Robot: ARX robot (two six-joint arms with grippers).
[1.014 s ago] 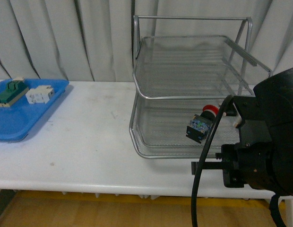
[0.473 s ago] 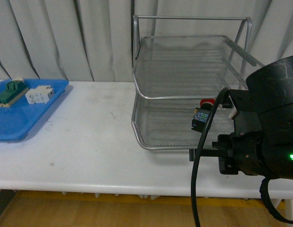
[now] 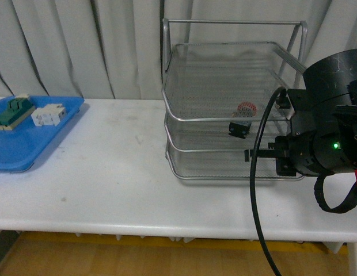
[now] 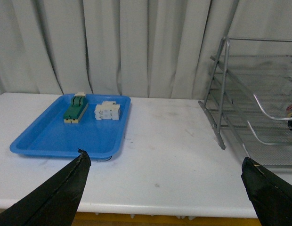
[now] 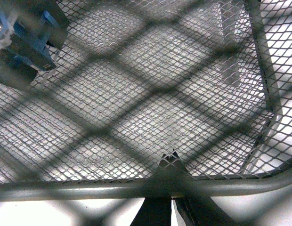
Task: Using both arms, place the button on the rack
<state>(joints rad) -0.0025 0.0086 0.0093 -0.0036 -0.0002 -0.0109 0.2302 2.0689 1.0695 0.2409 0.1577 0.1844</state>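
The button (image 3: 242, 119) now lies on the rack's (image 3: 224, 86) middle tier — a second ago that tier was still pulled out, so we judge placement essentially done. Right gripper (image 5: 170, 162) jaws pinched together below the rack's front rim, button at their 10 o'clock, apart. Left gripper (image 4: 167, 172) jaws spread, empty, in front of the table (image 3: 109, 172).

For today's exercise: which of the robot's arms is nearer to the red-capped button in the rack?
Right. The right arm is beside the rack, close to the button lying on a mesh tier. The left gripper hangs in front of the table, well away from the button.
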